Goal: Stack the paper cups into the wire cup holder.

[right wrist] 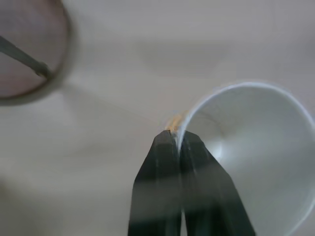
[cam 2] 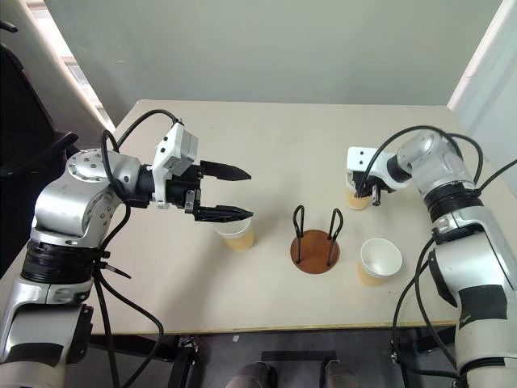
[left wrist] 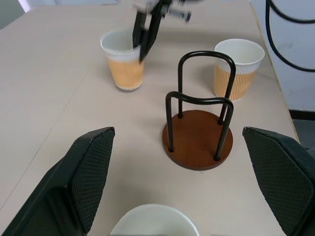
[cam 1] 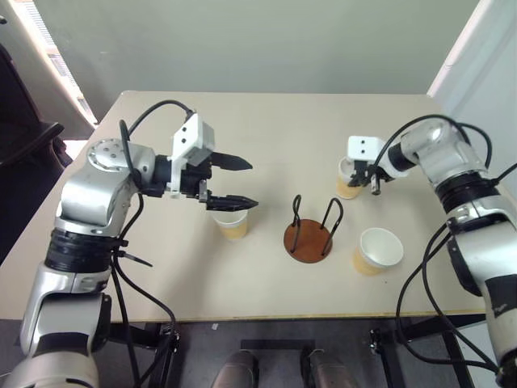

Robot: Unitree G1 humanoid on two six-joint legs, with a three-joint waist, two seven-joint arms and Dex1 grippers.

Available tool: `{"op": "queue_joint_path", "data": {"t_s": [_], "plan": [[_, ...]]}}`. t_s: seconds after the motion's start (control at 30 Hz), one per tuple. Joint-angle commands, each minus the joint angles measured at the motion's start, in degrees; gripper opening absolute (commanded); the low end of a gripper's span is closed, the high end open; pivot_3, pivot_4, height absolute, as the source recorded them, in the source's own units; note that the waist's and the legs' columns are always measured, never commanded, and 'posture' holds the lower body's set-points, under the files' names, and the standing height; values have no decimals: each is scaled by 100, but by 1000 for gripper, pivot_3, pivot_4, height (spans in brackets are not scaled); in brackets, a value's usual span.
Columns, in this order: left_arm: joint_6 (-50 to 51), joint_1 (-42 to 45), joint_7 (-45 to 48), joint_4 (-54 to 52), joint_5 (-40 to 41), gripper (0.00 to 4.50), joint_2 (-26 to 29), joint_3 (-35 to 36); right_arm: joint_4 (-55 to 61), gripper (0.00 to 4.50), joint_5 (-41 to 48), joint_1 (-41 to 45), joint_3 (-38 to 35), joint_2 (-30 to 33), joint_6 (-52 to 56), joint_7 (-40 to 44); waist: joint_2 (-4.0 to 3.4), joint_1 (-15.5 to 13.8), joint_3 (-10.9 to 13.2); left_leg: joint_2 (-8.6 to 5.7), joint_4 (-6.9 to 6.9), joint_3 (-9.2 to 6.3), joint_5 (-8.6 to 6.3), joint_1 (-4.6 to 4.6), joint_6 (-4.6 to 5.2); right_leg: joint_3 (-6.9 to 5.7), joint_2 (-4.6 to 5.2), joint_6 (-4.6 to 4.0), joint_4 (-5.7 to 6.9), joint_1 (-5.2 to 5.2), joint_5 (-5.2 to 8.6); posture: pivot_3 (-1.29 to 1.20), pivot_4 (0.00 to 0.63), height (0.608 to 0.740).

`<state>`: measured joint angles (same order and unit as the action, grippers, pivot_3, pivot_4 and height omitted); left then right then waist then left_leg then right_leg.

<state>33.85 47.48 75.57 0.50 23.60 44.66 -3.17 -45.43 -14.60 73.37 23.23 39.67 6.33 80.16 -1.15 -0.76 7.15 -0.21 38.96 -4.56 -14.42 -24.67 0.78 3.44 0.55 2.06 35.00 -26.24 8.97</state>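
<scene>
While the right gripper (right wrist: 178, 135) is pinched shut on the rim of the far paper cup (cam 1: 348, 181), the left gripper (cam 1: 241, 183) hangs wide open over the near-left cup (cam 1: 231, 222). Wire cup holder (cam 1: 308, 237) sits empty mid-table (cam 1: 266, 129), with the third cup (cam 1: 378, 250) just to its right.
</scene>
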Motion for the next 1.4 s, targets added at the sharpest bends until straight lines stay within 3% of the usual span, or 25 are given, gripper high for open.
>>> {"op": "queue_joint_path", "data": {"t_s": [0.03, 0.2, 0.4, 0.5, 0.87, 1.17, 1.27, 1.4], "plan": [[-57, -68, -7, -41, 98, 4500, 152, 210, 1576, 85, 385, -104, -452, 393, 527, 414, 0, 2, 0, 0, 0, -1, 16, 0, -29, -1, 0, -3, 0, 0, 2, 0, 150, 740], [-124, -195, -26, -21, 71, 4500, 175, 180, 4730, 85, 1088, -381, -759, 902, 1904, 1081, 0, 25, 0, 3, -5, -1, 26, -1, -51, -4, -5, -15, 0, -1, 10, 0, 150, 740], [-302, -136, -7, 164, -47, 4500, 101, 45, 6126, 85, 1444, -278, -622, 857, 2852, 983, 1, 42, 0, 9, 5, -5, 21, 12, -45, -3, -12, -42, 6, 10, 24, 0, 150, 740], [-387, -91, 14, 256, -91, 4500, 92, 8, 6389, 85, 1530, -339, -515, 848, 2952, 962, 1, 41, 0, 7, 9, -6, -5, 13, 6, -2, -11, -54, 7, 11, 19, 0, 150, 740], [-462, -139, 16, 303, -144, 4500, 135, 18, 6307, 85, 1453, -745, -226, 1233, 2384, 1053, 1, 44, 0, 7, 10, -8, 20, 22, -2, -1, -15, -60, 16, 16, 11, 0, 150, 740], [-474, -149, 16, 283, -166, 4500, 182, 30, 6388, 85, 1529, -838, 19, 1143, 2172, 1220, 1, 44, 0, 7, 10, -9, 22, 22, -1, -1, -16, -56, 13, 16, 8, 0, 150, 740], [-466, -171, 9, 242, -167, 4500, 208, 36, 6359, 558, 1451, -884, 102, 1064, 2082, 1152, 1, 45, 0, 7, 10, -9, 22, 23, -1, -1, -16, -57, 13, 16, 9, 0, 150, 740], [-551, -198, -42, 149, -191, 4500, 240, 74, 6390, 1902, 1474, -992, 79, 990, 2129, 1056, 1, 44, 0, 7, 11, -9, 23, 22, -1, -2, -15, -57, 14, 17, 9, 0, 150, 740]]}}
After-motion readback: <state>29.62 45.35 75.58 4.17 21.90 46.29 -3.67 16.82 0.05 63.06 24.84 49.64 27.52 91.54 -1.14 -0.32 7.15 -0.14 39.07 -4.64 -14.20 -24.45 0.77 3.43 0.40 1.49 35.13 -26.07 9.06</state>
